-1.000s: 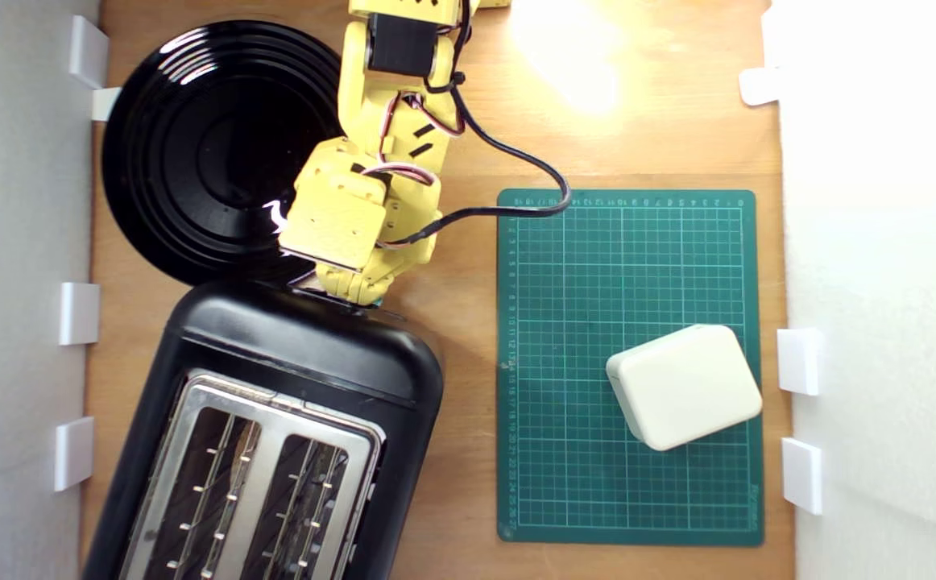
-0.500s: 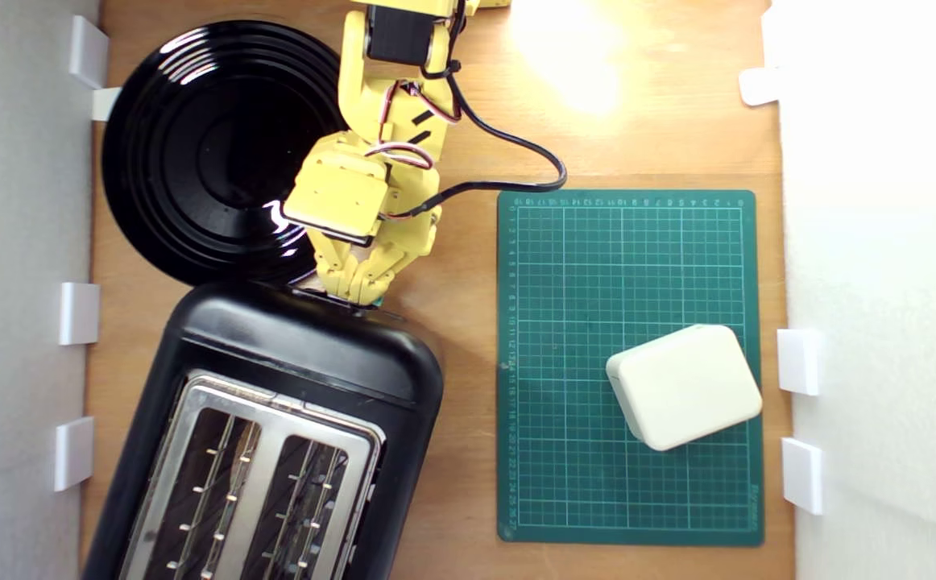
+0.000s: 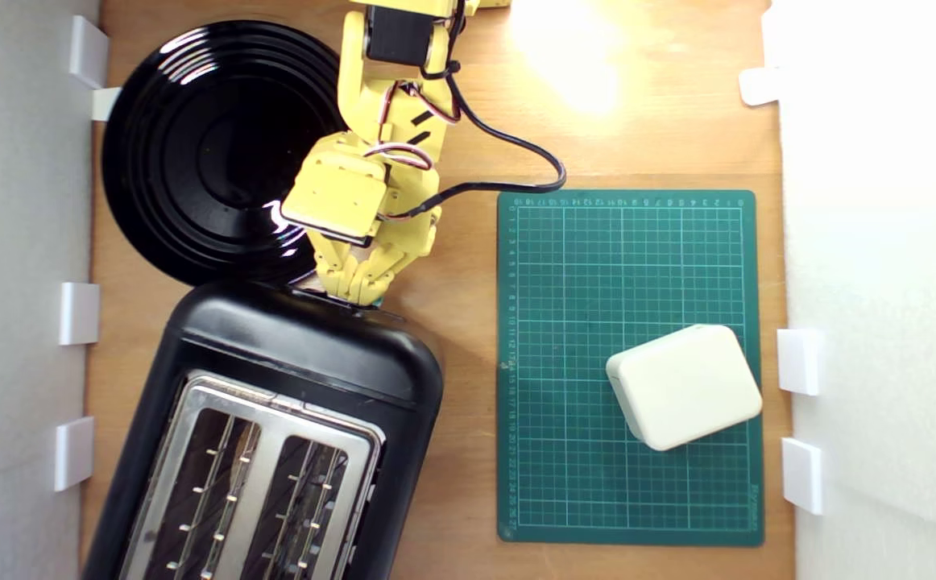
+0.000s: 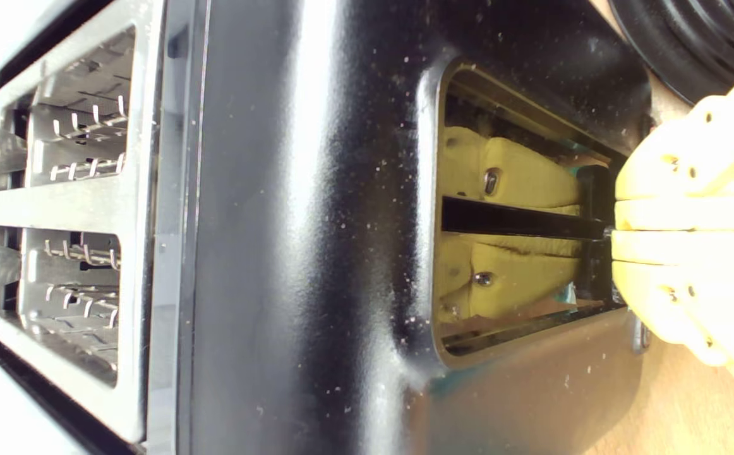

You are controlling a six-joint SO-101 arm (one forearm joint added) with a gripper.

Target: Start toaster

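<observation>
A black toaster (image 3: pixel 275 435) sits at 7 o'clock on the wooden surface (image 3: pixel 468 145) in the exterior view. The yellow claw (image 4: pixel 613 232), fingers pressed nearly together, meets the lever slot in the toaster's end. A black plate (image 3: pixel 194 145) lies at 11 o'clock.

The wooden bench (image 3: pixel 468 145) carries four things — a black plate (image 3: pixel 202 145), the toaster (image 3: pixel 299 346), a green cutting mat (image 3: pixel 597 266) and a white box on the mat.

Bright glare blows out the table (image 3: pixel 573 72) top and right wall (image 3: pixel 887 242); wrist view's soft, toaster (image 4: pixel 316 189) streaked with reflections
</observation>
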